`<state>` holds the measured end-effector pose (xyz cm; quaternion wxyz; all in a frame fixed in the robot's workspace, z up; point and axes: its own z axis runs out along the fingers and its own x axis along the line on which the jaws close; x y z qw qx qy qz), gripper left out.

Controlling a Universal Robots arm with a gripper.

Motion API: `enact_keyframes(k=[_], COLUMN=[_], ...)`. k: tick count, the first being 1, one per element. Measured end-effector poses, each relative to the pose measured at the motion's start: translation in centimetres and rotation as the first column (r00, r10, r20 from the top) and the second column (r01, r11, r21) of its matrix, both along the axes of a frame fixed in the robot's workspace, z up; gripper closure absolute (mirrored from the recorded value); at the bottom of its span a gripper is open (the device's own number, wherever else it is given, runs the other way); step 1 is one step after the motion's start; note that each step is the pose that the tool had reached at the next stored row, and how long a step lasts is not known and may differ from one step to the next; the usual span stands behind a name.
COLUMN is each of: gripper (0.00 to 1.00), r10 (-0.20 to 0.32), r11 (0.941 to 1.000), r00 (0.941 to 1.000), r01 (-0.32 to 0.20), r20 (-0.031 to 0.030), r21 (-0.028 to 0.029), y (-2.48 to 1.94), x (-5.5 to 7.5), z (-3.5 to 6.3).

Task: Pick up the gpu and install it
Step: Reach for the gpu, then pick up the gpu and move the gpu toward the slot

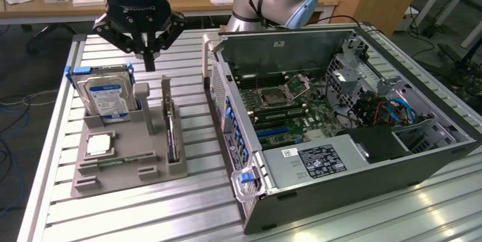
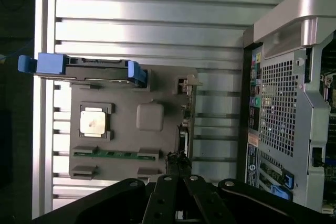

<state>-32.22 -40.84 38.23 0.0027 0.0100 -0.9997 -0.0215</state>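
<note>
The gpu [image 1: 171, 136] stands on its edge in a slot along the side of the grey holder [image 1: 124, 140] that faces the computer case. From above it is a thin dark strip [image 2: 185, 127] with its silver bracket at one end. My black gripper [image 1: 149, 56] hangs above the gpu's side of the holder, clear of the hard drive and the gpu. Its fingers are shut with nothing between them. In the wrist view the gripper [image 2: 177, 174] sits in line with the card's near end.
The holder also carries an upright hard drive [image 1: 105, 98] with blue rails, a square processor chip [image 1: 99, 145] and a memory stick [image 1: 121, 161]. An open computer case [image 1: 339, 118] with its motherboard [image 1: 283, 104] exposed lies close on the exterior view's right. Everything rests on a slatted aluminium table [image 1: 150, 214].
</note>
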Motion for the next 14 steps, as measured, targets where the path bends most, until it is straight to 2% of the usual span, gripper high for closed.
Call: enact_keyframes(k=[5,14], gripper=[0.89,0.89], r10=[0.0,0.0], r11=[1.0,1.0], r00=[1.0,1.0], r01=[0.0,0.0], r20=[-0.0021,-0.0026], r21=[0.0,0.0], y=[-0.4,-0.42], x=[0.08,0.1], z=[-0.11,-0.11])
